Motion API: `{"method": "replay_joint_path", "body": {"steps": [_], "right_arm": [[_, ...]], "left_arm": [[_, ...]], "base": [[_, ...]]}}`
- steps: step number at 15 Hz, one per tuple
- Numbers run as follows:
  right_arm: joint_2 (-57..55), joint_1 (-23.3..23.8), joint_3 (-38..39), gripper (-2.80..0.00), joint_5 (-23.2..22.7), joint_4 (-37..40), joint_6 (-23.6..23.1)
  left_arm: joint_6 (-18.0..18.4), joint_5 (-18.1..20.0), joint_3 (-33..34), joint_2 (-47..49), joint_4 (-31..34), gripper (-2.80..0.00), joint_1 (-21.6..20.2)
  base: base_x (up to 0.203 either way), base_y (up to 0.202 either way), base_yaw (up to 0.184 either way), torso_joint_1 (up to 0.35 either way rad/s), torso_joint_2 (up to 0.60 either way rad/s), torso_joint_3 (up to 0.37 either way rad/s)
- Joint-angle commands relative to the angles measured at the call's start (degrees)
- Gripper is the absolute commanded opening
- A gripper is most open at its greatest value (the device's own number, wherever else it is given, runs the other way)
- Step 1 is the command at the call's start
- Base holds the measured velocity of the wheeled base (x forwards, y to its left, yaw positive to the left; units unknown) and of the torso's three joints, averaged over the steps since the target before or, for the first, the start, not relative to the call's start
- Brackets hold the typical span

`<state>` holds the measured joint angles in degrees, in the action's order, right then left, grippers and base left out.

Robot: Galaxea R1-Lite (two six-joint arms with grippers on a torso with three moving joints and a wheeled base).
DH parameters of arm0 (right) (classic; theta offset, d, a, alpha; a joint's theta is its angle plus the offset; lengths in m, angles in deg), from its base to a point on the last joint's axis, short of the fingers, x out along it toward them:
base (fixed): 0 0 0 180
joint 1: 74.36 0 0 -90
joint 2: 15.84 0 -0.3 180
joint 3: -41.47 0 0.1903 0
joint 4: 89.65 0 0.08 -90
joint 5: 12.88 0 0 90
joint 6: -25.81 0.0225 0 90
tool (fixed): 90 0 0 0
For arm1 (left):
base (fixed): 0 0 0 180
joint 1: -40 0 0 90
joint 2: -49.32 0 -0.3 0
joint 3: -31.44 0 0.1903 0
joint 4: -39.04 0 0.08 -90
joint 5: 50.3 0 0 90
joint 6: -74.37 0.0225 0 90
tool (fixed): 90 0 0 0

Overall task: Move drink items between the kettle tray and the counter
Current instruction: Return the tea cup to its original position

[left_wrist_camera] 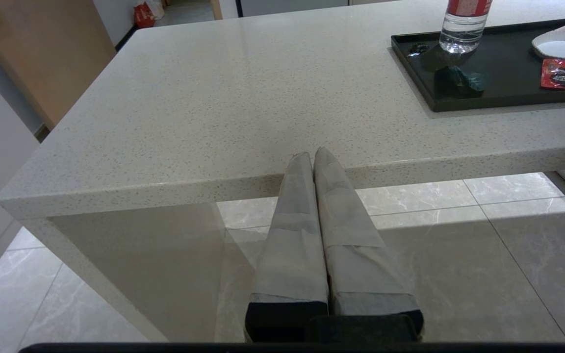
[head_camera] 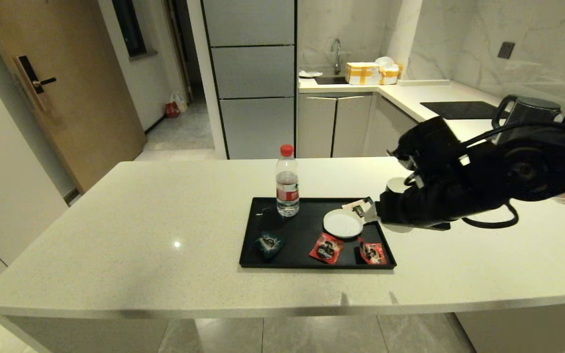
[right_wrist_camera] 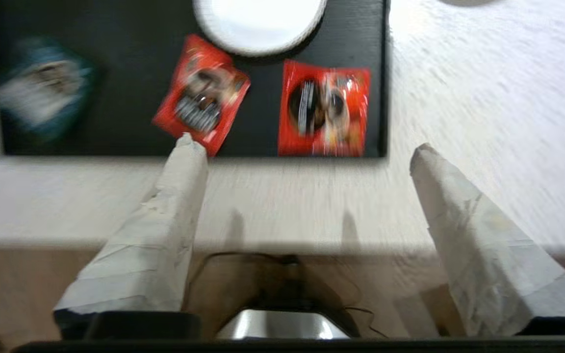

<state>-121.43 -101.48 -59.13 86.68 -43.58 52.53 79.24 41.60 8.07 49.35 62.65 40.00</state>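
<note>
Kettle tray [head_camera: 312, 235] lies flat on the tabletop [head_camera: 165, 220], near its front edge. All positions below are taken from the tray.

On the tray: two red foil sachets. One red sachet [head_camera: 326, 248] lies near the tray's front rim, about mid-width; the other red sachet [head_camera: 372, 252] sits in the tray's front right corner, close to the rim. Both are flat, apart from each other. A white round lid or saucer [head_camera: 343, 223] rests just behind them; I cannot tell which it is. A teal sachet [head_camera: 269, 244] is at the tray's front left. A clear water bottle [head_camera: 287, 181] with red cap stands upright toward the tray's back rim, left of centre. A pale printed packet [head_camera: 356, 208] lies at the back right, partly hidden by my arm.

A mug [head_camera: 397, 185] with a white inside shows just off the tray's right rim, mostly covered by my right arm; I cannot tell whether it stands on the tabletop or is lifted.

My right pincer [right_wrist_camera: 302, 147]: fingers spread wide apart, holding nothing, above the tabletop's front edge just forward of the tray's front right corner, aimed at the sachets.

My left pincer [left_wrist_camera: 313, 156]: fingers pressed together, empty, parked low before the tabletop's front edge, well left of the tray.

A black electric kettle [head_camera: 527, 110] stands on the far counter, well behind the tray to the right.
</note>
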Motion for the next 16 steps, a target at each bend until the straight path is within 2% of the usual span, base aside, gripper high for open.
{"method": "replay_joint_path", "body": {"steps": [1, 10, 11, 14, 16], "right_arm": [[9.4, 0.0, 3.3, 0.0, -0.1, 0.7, 0.6], [27.0, 3.7, 20.7, 0.0, 0.3, 1.1, 3.6], [27.7, 3.8, 21.9, -2.8, 0.5, 1.0, 3.8], [27.6, 3.8, 24.4, -2.8, 0.6, 0.7, 4.6], [23.4, 4.4, 25.7, -2.8, 0.6, -3.0, 4.4]], "left_arm": [[0.1, 0.0, 0.0, 0.0, 0.0, -2.8, 0.0], [0.1, 0.0, 0.0, 0.0, 0.0, -2.8, 0.0], [0.1, 0.0, 0.0, 0.0, 0.0, -2.8, 0.0], [0.1, 0.0, 0.0, 0.0, 0.0, -2.8, 0.0], [0.1, 0.0, 0.0, 0.0, 0.0, -2.8, 0.0]], "base": [[0.0, 0.0, 0.0, 0.0, 0.0, 0.0], [0.0, 0.0, 0.0, 0.0, 0.0, 0.0], [0.0, 0.0, 0.0, 0.0, 0.0, 0.0], [0.0, 0.0, 0.0, 0.0, 0.0, 0.0], [0.0, 0.0, 0.0, 0.0, 0.0, 0.0]]}}
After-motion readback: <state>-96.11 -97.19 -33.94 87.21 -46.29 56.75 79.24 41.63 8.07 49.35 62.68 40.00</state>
